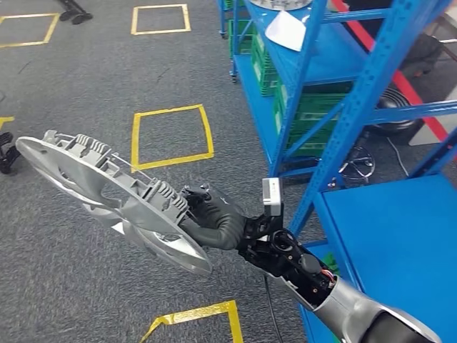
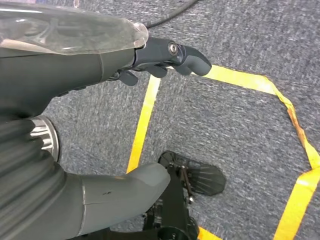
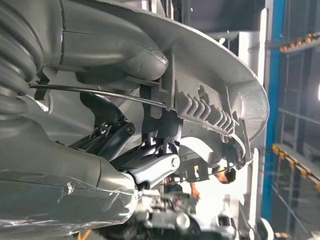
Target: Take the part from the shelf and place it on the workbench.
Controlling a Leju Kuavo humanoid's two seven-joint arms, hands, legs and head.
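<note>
1. Wheel cover (image 1: 108,196), a silver ribbed disc, hangs over the grey carpet at about nine o'clock in the head view, well away from the blue shelf (image 1: 323,93) at one o'clock.
2. Right hand (image 1: 216,218) grips it by the rim, thumb on one face and dark fingers (image 3: 113,130) curled into the clips behind; holding the edge likely keeps the disc flat and away from the body for carrying.
3. Left hand (image 2: 113,115) hangs low above yellow floor tape (image 2: 143,120), fingers apart and holding nothing.
4. Blue surface (image 1: 398,243) at four o'clock is cut off by the frame; whether it is the workbench I cannot tell.
5. Green crates (image 1: 307,114) sit on the lower shelf, contents hidden.
6. White sheet (image 1: 285,30) lies on an upper level, unreadable.
</note>
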